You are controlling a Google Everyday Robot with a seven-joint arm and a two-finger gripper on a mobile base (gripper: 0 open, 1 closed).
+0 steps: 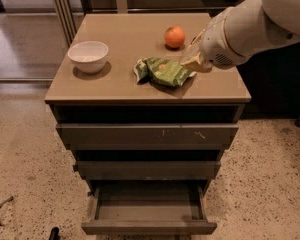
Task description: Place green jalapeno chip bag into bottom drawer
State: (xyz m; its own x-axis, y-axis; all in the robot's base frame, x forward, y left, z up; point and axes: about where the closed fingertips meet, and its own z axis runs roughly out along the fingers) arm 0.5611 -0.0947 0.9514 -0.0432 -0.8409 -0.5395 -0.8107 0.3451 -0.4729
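Observation:
The green jalapeno chip bag (pixel 165 71) lies crumpled on the cabinet top (pixel 115 84), right of centre near the front. My gripper (pixel 194 61) reaches in from the upper right on the white arm (pixel 250 26). It hangs just over the bag's right end. It does not touch the bag. The bottom drawer (pixel 149 227) is pulled out at the foot of the cabinet. Its grey inner tray (pixel 149 206) has nothing in it.
A white bowl (pixel 88 55) stands on the left of the top and an orange (pixel 174 36) at the back right. Two closed drawers (pixel 147 136) sit above the open one. The speckled floor (pixel 30 154) surrounds the cabinet.

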